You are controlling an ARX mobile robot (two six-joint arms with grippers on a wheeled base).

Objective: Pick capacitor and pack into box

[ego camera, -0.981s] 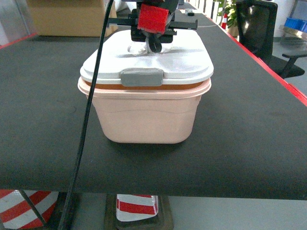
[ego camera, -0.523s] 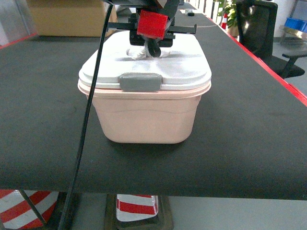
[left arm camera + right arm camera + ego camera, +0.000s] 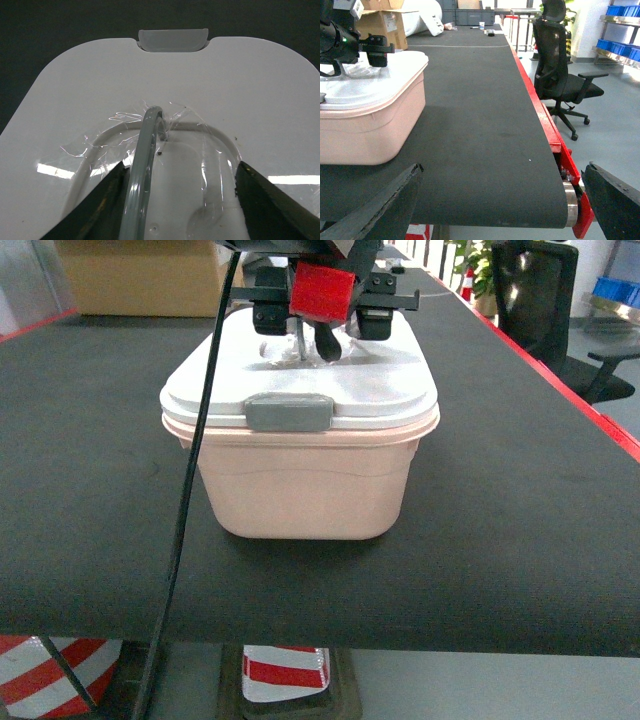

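The box (image 3: 300, 455) is set near the bench's (image 3: 520, 500) front edge, lid (image 3: 100, 85) shut, so its taped handle (image 3: 145, 150) is straddled by the spread left hand (image 3: 177, 200), while the right hand (image 3: 495, 210) is held spread and empty at the bench's front edge.

We see the pink box (image 3: 300, 480) with its white lid (image 3: 300, 375) down on the black counter (image 3: 500, 490), our left hand (image 3: 318, 340) over the lid's far part.
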